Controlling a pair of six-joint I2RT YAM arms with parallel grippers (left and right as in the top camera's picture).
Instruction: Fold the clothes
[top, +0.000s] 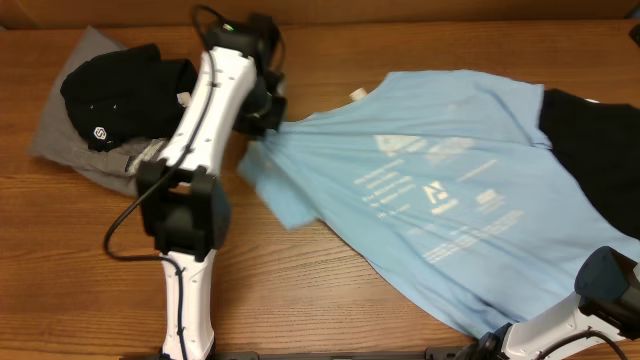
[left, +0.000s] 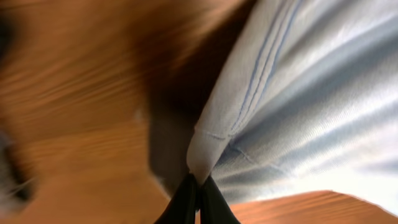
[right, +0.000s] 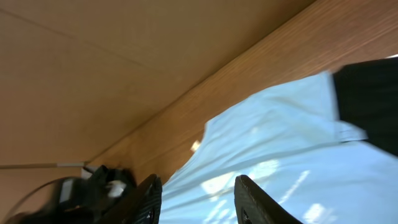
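Looking first at the left wrist view, we noted the left gripper (left: 198, 190) clenched on a hemmed corner of the light blue T-shirt (left: 298, 93). Its dark fingers were pressed together, with cloth pinched between them and fanning out in tight pleats. A double line of stitching ran along that hem. The view was blurred and the table (left: 74, 124) beneath showed only as streaks.

In the right wrist view, the right gripper (right: 196, 190) had its jaws standing apart with nothing between them, and blue cloth lay beyond.

From overhead, the shirt lay spread across the middle and right of the table, printed side up. Its white printed text (top: 440, 195) and logos were too small for us to read. Creases radiated from the pinched point at the shirt's left end, where the cloth narrowed to a neck. A loose flap sagged just below that point. A small white tag (top: 357, 94) showed at the collar edge. The lower hem reached toward the front right corner, beside the right arm.

A black T-shirt (top: 600, 150) touched the blue shirt's right edge; we could not tell which lay on top. At the far left, a black garment (top: 125, 95) was heaped on a grey shirt (top: 80, 150), well apart from the blue one. The left arm (top: 200, 130) crossed between them and covered the pile's right edge. A black cable (top: 125, 235) looped beside the arm's base. A tan board (right: 124, 62) stood behind the table's far edge.
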